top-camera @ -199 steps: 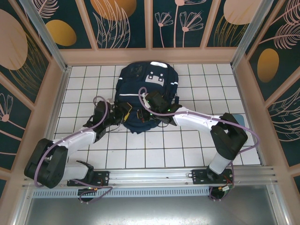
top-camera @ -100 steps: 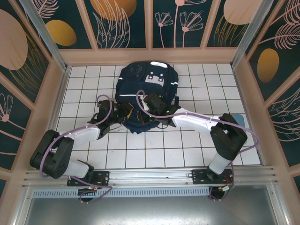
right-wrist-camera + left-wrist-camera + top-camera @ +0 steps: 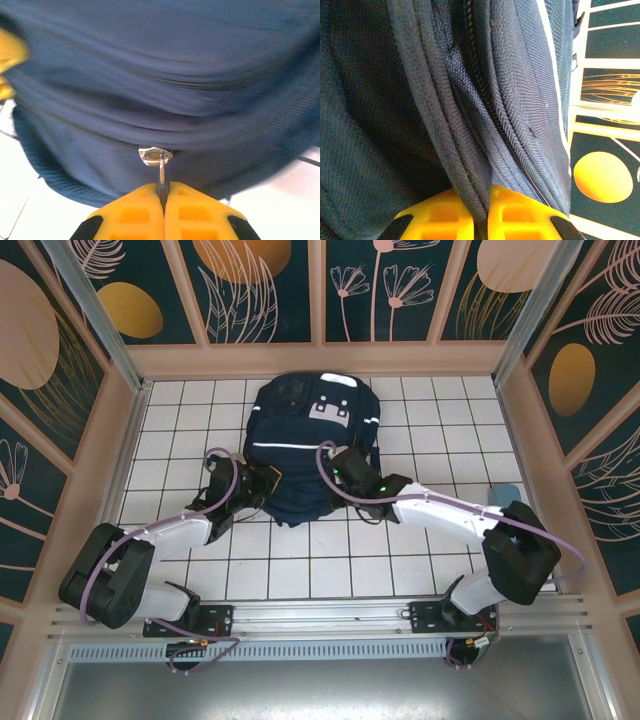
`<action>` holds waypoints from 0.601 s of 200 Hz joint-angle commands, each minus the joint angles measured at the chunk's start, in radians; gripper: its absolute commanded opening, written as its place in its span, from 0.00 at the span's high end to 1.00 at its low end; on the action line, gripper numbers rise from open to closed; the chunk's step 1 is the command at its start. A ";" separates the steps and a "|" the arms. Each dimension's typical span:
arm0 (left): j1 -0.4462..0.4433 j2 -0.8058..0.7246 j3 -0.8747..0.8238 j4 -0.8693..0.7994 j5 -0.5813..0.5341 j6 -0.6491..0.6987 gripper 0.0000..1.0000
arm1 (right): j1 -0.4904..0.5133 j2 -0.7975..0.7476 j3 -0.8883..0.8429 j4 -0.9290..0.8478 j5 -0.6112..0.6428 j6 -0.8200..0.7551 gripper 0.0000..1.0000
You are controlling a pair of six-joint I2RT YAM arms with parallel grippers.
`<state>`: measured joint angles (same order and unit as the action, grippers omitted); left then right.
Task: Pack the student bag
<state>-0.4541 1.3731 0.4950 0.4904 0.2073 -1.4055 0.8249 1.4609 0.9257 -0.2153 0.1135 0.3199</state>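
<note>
The student bag [image 3: 300, 430], a large navy backpack with a thin white stripe, lies at the back middle of the tiled floor. My left gripper [image 3: 262, 480] is at its near left edge. There it is shut on a piped fold of the bag's fabric [image 3: 465, 185], and the yellow fingertips [image 3: 445, 217] press together beside the zip line [image 3: 485, 95]. My right gripper [image 3: 342, 466] is at the bag's near right side, shut on the metal zipper pull [image 3: 161, 172]. That pull hangs from the slider [image 3: 155, 155] on the bag [image 3: 150, 75].
Wooden walls [image 3: 95, 470] enclose the white tiled floor [image 3: 330, 560]. A pale blue flat thing [image 3: 503, 492] lies by the right wall, behind my right arm. There is open tile in front of the bag, between the two arms.
My left gripper has shut on the bag's edge. My right gripper has moved to the right along the bag with the zipper pull, and the bag's near opening has closed up.
</note>
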 commanded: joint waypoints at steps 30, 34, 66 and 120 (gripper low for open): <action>0.012 -0.058 -0.042 -0.052 -0.098 0.045 0.97 | -0.199 -0.066 -0.042 -0.004 0.092 -0.014 1.00; 0.012 -0.059 -0.045 -0.054 -0.098 0.047 0.97 | -0.212 -0.062 -0.039 0.005 0.084 -0.018 1.00; 0.013 -0.073 -0.047 -0.078 -0.087 0.071 1.00 | -0.315 -0.008 0.003 0.071 0.015 -0.071 1.00; 0.012 -0.099 -0.050 -0.165 -0.087 0.132 1.00 | -0.436 0.088 0.050 0.168 -0.094 -0.235 1.00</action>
<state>-0.4652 1.3201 0.4774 0.4587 0.2047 -1.3514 0.5053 1.5181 0.9184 -0.1055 -0.1101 0.1501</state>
